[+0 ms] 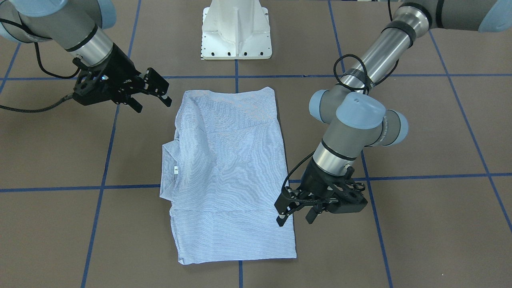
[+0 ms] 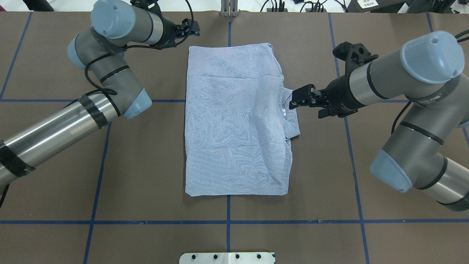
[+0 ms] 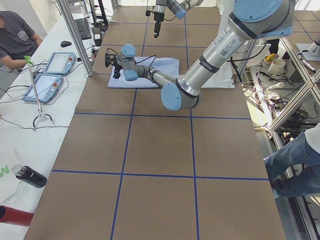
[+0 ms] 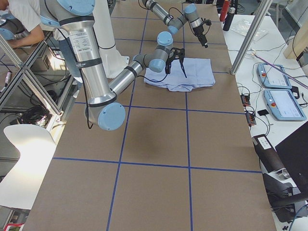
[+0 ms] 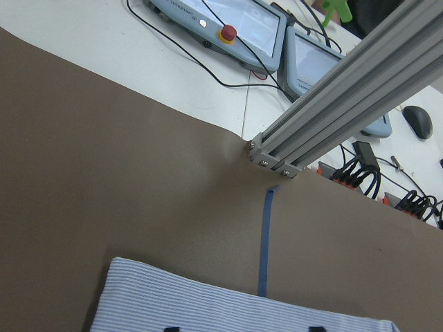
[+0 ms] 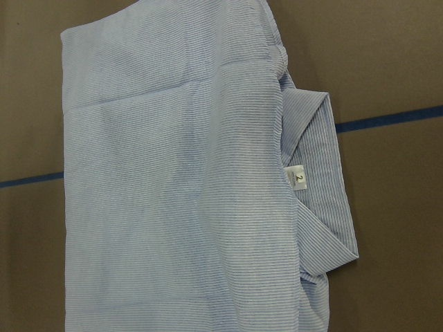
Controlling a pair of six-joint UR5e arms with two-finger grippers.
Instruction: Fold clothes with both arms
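Two black grippers are seen open and empty above a brown table (image 2: 146, 165). One striped button-up shirt (image 2: 234, 128) is laid folded into a rectangle at the table's middle, with its collar (image 2: 292, 119) and white neck tag (image 2: 284, 111) protruding on the robot's right side. The right gripper (image 1: 154, 106) is poised near that collar, jaws spread wide. The left gripper (image 1: 295, 219) is positioned at the shirt's far left corner, jaws likewise apart, with nothing gripped.
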